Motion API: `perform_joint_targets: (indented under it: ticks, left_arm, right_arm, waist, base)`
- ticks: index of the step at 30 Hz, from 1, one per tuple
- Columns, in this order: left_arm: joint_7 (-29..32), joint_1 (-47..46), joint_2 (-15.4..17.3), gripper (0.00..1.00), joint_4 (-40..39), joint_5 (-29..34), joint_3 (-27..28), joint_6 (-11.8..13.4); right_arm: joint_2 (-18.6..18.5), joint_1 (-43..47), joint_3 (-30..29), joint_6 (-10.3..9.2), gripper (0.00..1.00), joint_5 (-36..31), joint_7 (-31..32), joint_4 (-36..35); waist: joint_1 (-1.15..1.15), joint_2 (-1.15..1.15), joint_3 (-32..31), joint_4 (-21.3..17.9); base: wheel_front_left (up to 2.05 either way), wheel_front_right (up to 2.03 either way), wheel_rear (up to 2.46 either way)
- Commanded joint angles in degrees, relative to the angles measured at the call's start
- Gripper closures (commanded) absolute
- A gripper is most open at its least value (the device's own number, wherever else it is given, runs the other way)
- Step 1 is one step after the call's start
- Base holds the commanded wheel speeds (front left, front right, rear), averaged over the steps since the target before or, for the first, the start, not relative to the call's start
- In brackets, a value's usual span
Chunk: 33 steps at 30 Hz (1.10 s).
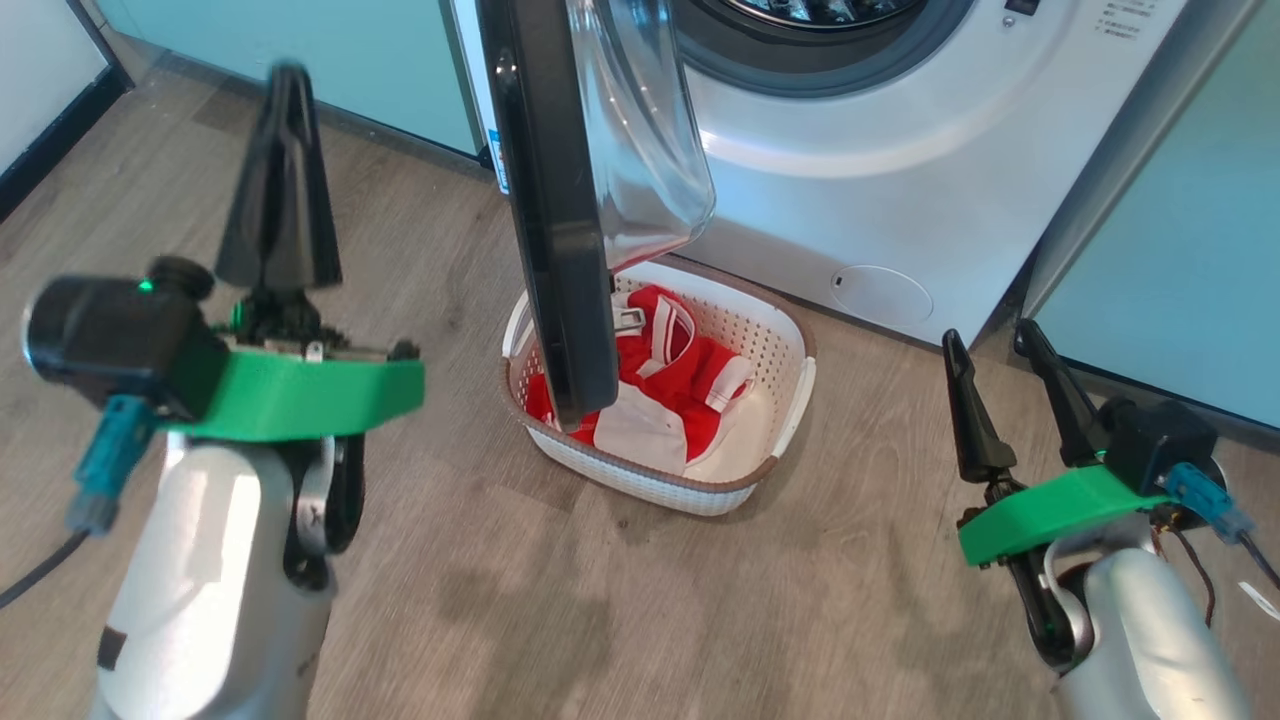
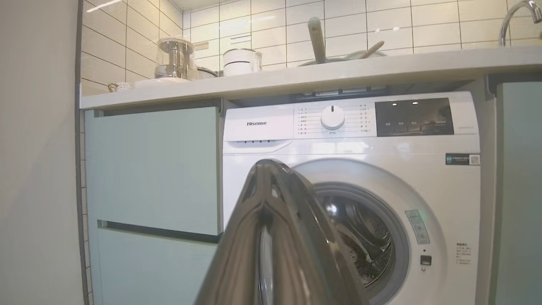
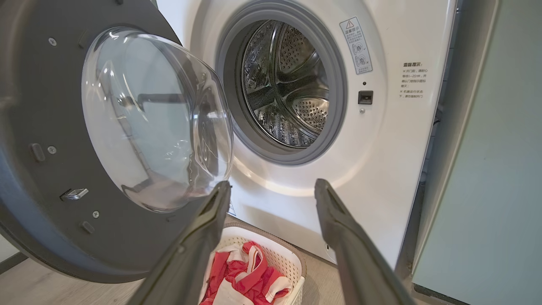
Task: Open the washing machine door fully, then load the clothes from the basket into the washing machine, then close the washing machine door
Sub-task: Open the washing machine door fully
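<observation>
Head view looks steeply down on the basket [image 1: 650, 480]. Right wrist view, low, near the washing machine [image 3: 381, 169], shares that basket (partly hidden). Left wrist view faces the washing machine, apparently from farther back.

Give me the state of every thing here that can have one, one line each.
clothes: bundled in the basket
basket: on the floor before the washing machine
washing machine door: open, swung out above the basket
drum: empty as far as visible
round flap: closed
left claw: shut, empty
right claw: open, empty
</observation>
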Motion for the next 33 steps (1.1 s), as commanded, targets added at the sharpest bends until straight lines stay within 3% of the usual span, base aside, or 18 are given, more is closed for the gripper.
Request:
perform_joint_targets:
  ticks: [1, 7, 14, 22, 33]
  left_arm:
    - [-0.6, -3.5, 0.5, 1.00, -4.1, 0.2, 1.7, 0.3]
    - [-0.7, -7.0, -1.6, 1.00, -10.2, 1.4, -1.3, -0.4]
    - [0.4, -8.1, -4.2, 1.00, -10.2, 0.8, -8.4, -2.2]
    - [6.4, -3.3, -5.7, 1.00, -2.9, -4.0, -17.9, -4.2]
    - [11.7, 2.8, -5.0, 1.00, 6.9, -9.3, -18.6, -3.2]
  right_arm:
    - [0.2, -2.2, 1.3, 0.00, 0.00, 0.1, -0.5, -2.1]
    - [0.4, -2.0, 1.5, 0.00, 0.00, 0.1, -0.5, -2.2]
    - [0.5, -2.3, 2.0, 0.00, 0.00, -0.1, -0.5, -2.0]
    - [0.6, -2.6, 2.3, 0.00, 0.00, 0.0, -0.5, -1.6]
    - [0.7, -2.3, 2.5, 0.00, 0.00, 0.1, -0.5, -1.0]
  waist:
    - [0.00, 0.00, 0.1, -0.2]
    - [0.00, 0.00, 0.4, -0.7]
    - [0.00, 0.00, 0.8, -1.5]
    - [0.00, 0.00, 1.4, -2.5]
    - [0.00, 0.00, 1.7, -2.8]
  base:
    - [0.00, 0.00, 0.00]
    - [0.00, 0.00, 0.00]
    - [0.00, 0.00, 0.00]
    - [0.00, 0.00, 0.00]
    - [0.00, 0.00, 0.00]
